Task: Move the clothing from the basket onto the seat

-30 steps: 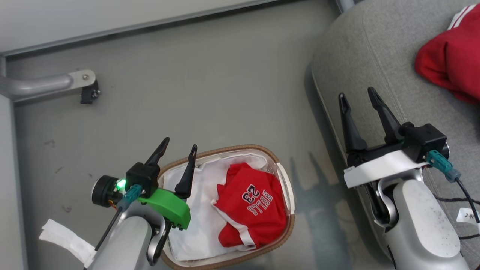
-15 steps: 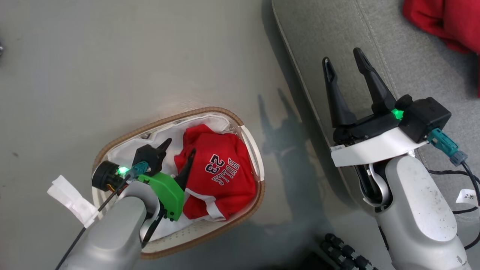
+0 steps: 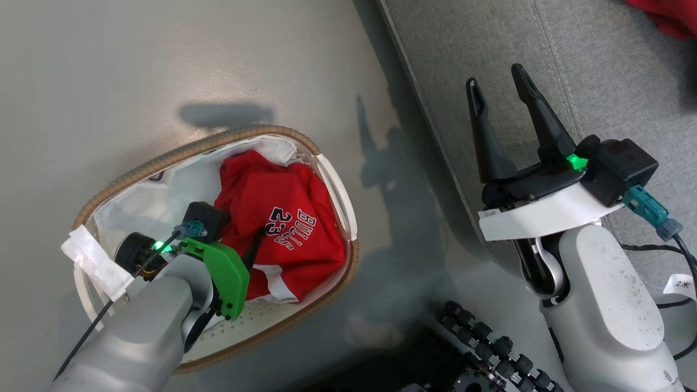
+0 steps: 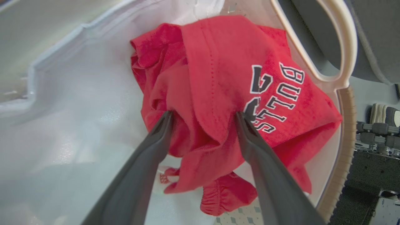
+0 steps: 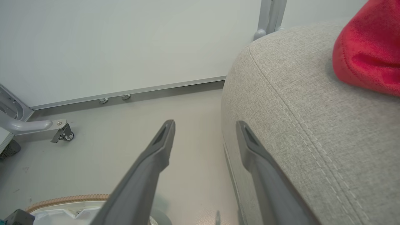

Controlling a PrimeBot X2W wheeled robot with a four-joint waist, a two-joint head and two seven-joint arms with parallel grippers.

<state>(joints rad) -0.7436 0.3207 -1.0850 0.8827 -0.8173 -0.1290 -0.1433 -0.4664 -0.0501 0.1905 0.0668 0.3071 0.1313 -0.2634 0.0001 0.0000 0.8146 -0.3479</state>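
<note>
The left gripper [image 4: 203, 116] stands spread inside the basket [image 3: 228, 133], tips dug either side of a raised fold of the red clothing [image 4: 218, 72]. The clothing lies bunched toward the basket's handle side on the white liner [image 4: 78, 100]. Closing too deep could pinch the liner as well and drag the basket along. Closing too shallow could let the fold slip free. The right gripper [image 3: 494, 79] hangs spread and empty over the edge of the seat [image 3: 599, 81], where another red garment [image 5: 368, 53] lies.
</note>
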